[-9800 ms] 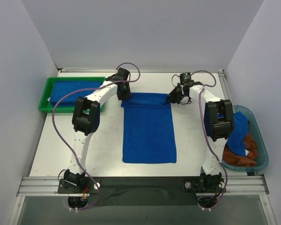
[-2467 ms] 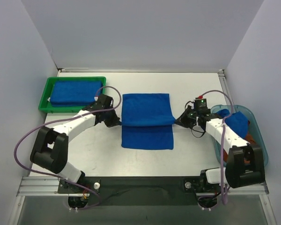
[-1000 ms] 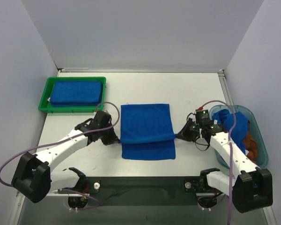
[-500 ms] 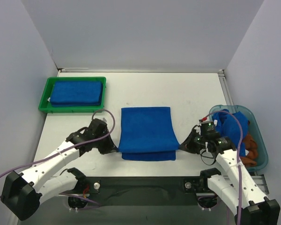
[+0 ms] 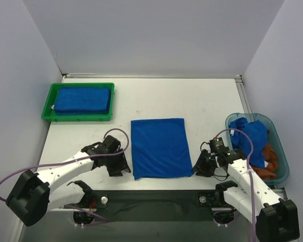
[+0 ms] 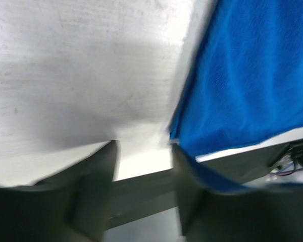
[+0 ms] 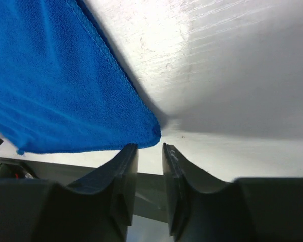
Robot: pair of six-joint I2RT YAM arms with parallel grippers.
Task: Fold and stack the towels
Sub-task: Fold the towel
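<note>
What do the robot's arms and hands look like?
The left arm and right arm are white tubes with black joints. A purple cable loops along each. The left hand and right hand are black, with two dark fingers each. A green light glows by the right wrist.

left tool (image 6: 143,157) blurred, brown towel (image 5: 270,162) half-hidden

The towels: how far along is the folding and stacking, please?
Done: one folded blue towel in the green tray. In hand: the centre towel lies folded, left gripper and right gripper open at its near corners. Left: stacking it, plus the loose blue towel and brown towel in the teal bin.
</note>
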